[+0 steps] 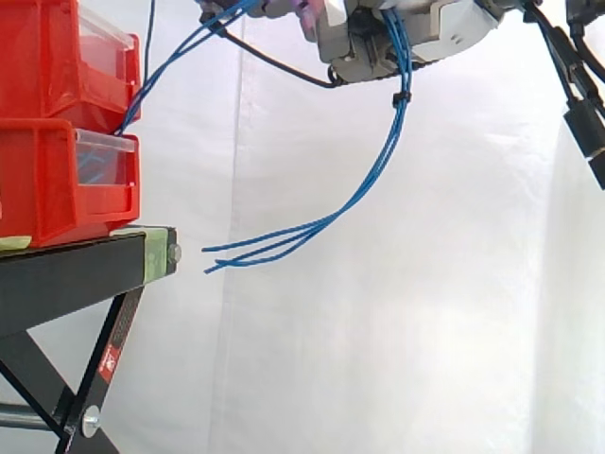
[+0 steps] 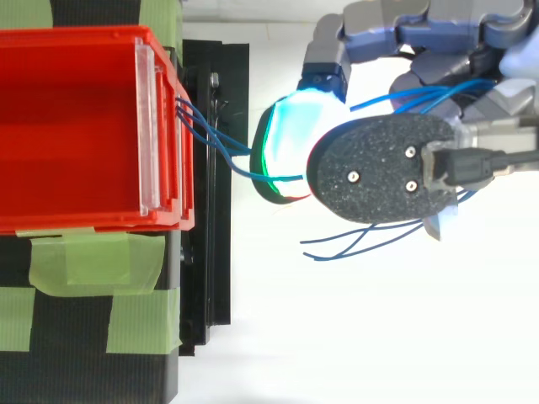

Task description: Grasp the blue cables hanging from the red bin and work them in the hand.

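A bundle of thin blue cables (image 1: pixel 378 165) runs from the red bins (image 1: pixel 57 123) up and to the right into my hand (image 1: pixel 378 38) at the top of the side view. The strands pass through the hand and hang down below it in a curve, their loose ends (image 1: pixel 222 255) pointing left near the stand. A small black tie (image 1: pixel 403 97) binds them just under the hand. From above, the hand (image 2: pixel 396 50) sits right of the red bin (image 2: pixel 76 126), fingers curled round the cables (image 2: pixel 215 139), one pad (image 2: pixel 295 139) glowing cyan-green.
The red bins are stacked on a black stand (image 1: pixel 85 274) with green tape (image 2: pixel 93 261) on its top. A white curtain hangs behind. A round black disc (image 2: pixel 383 168) on the hand covers part of the cables from above.
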